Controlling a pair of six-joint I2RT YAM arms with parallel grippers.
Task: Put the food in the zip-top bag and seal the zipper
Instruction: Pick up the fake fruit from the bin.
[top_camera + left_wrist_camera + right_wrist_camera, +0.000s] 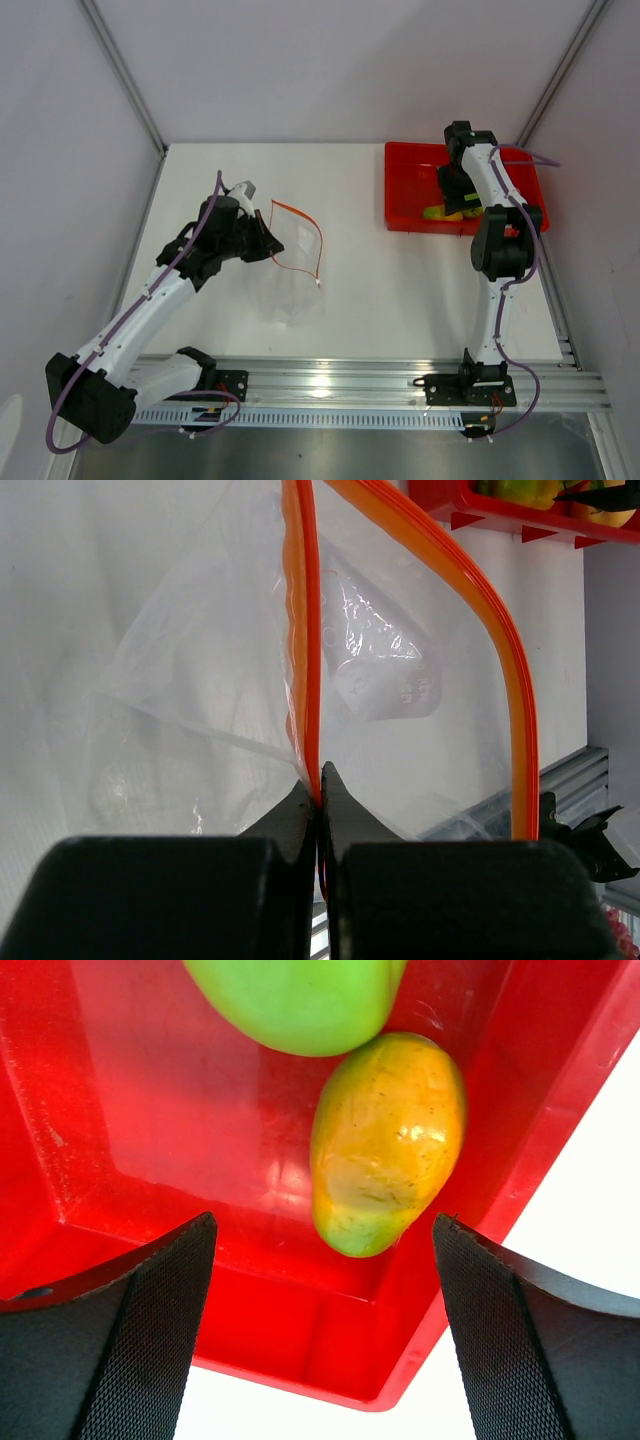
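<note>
The clear zip-top bag (292,275) hangs floppy above the white table, its mouth held open. My left gripper (262,238) is shut on the near side of the orange-red zipper (305,630); the other side (500,630) arcs away to the right. Through the film of the bag (200,680) I see nothing inside. In the right wrist view, a yellow-green mango (390,1130) lies in a corner of the red tray (150,1110), beside a green apple (300,1000). My right gripper (322,1220) hangs open just above the mango's green tip, fingers (150,1300) either side, not touching.
The red tray (410,185) stands at the back right of the table, with the right arm (500,240) reaching over its near edge. A metal rail (380,385) runs along the near edge. Grey walls close in the left, back and right.
</note>
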